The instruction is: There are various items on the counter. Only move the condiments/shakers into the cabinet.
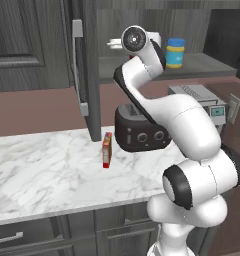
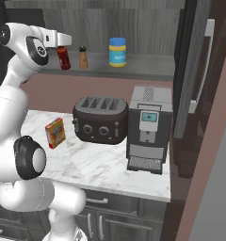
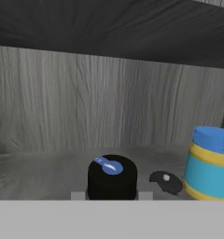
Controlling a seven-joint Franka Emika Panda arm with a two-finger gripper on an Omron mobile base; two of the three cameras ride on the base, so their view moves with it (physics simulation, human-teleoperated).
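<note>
My gripper (image 2: 62,46) is up inside the open cabinet (image 2: 148,67), shut on the black cap of the dark red bottle (image 2: 63,59), which hangs slightly tilted at the shelf's left end. Looking down the hand, the bottle's cap (image 3: 112,176) sits between my fingertips. To the bottle's right stand the small brown shaker (image 2: 83,58) and the blue-lidded jar (image 2: 117,52); the hand view shows the shaker's dark cap (image 3: 166,182) and the jar (image 3: 209,163). In the left base view the jar (image 1: 175,52) stands on the shelf beyond my arm. The red-orange box (image 2: 55,133) (image 1: 107,150) stands on the marble counter (image 1: 47,175).
A dark toaster (image 2: 100,120) (image 1: 139,134) and a grey coffee machine (image 2: 148,127) (image 1: 204,100) stand on the counter under the shelf. The cabinet door (image 1: 89,75) stands open with its silver handle (image 1: 78,65). The cabinet's roof is close above my hand.
</note>
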